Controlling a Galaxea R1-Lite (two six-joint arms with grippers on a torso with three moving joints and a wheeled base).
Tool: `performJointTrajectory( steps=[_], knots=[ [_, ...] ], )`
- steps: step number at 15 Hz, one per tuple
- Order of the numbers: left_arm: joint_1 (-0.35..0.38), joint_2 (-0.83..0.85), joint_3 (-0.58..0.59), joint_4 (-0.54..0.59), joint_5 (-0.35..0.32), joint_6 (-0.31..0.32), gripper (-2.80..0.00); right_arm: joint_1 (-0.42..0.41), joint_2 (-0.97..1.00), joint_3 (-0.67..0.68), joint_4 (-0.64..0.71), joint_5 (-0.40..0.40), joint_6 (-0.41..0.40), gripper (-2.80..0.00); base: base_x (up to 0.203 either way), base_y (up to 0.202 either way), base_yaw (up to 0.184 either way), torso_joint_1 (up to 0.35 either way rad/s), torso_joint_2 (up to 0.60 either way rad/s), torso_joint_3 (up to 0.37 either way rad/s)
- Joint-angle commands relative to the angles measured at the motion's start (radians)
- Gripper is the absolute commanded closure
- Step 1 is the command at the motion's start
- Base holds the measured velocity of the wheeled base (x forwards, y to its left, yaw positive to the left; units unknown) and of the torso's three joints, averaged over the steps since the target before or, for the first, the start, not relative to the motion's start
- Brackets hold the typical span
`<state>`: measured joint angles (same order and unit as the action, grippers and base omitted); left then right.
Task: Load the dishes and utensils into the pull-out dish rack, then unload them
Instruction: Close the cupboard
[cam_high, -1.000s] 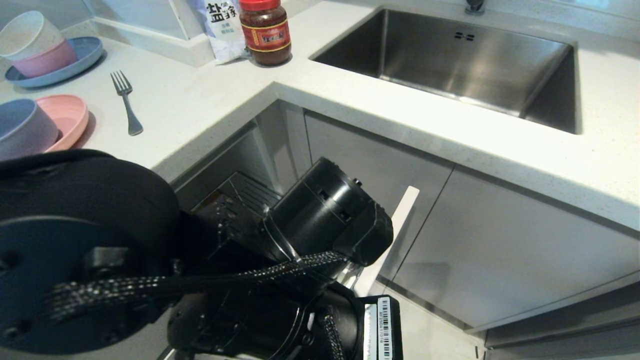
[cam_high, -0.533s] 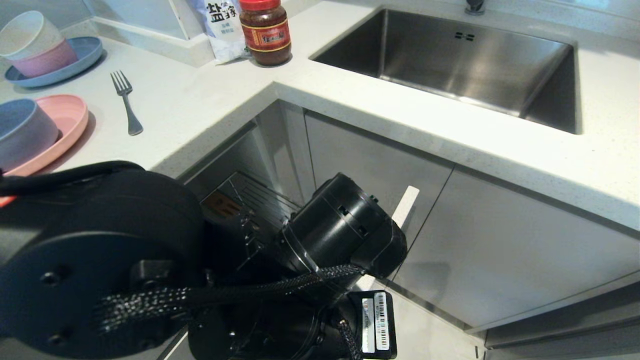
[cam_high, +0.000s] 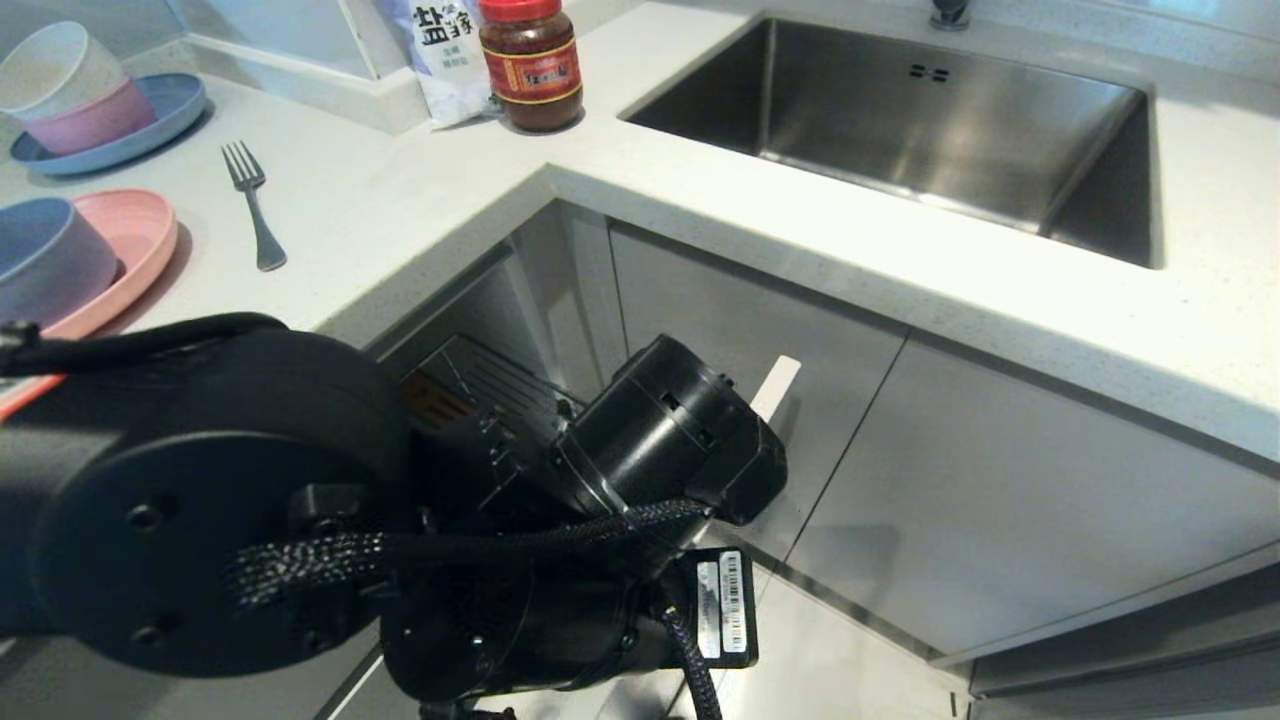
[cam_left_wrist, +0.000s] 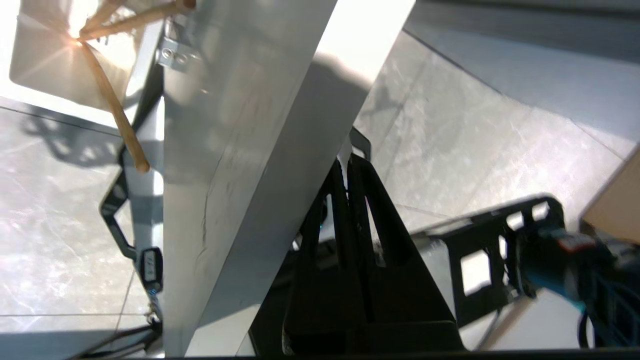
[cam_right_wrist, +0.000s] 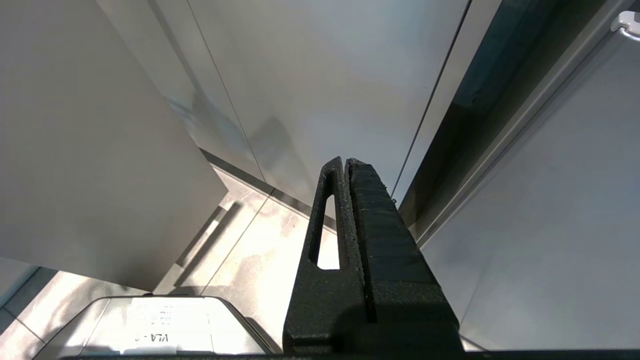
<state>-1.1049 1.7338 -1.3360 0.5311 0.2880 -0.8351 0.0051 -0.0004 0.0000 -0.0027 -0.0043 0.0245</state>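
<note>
On the white counter (cam_high: 420, 210) (speckled) lies the fork (cam_high: 252, 205); left pincer (cam_left_wrist: 347, 159) pressed together by the cabinet front (cam_left_wrist: 280, 150).

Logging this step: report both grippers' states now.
Left gripper: closed, holding nothing, tips against the cabinet front.
Right gripper: closed, empty.
</note>
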Motion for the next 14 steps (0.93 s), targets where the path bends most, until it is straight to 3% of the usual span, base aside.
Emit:
performJointTrajectory(
  steps=[1,10,14],
  knots=[
    [0.025,-0.004,0.000,0.003,0.036,0.000,0.00,0.000,-0.003,0.002,0.000,0.000,0.000,0.00,0.000,0.000,0.000,0.000,0.00,0.000],
    [0.146,-0.069,0.011,0.003,0.131,0.124,0.00,0.001,-0.004,0.002,0.000,0.000,0.000,0.00,0.000,0.000,0.000,0.000,0.00,0.000],
    [0.254,-0.112,0.025,0.001,0.159,0.230,0.00,0.000,-0.004,0.002,0.000,0.000,0.000,0.00,0.000,0.000,0.000,0.000,0.00,0.000]
  ],
)
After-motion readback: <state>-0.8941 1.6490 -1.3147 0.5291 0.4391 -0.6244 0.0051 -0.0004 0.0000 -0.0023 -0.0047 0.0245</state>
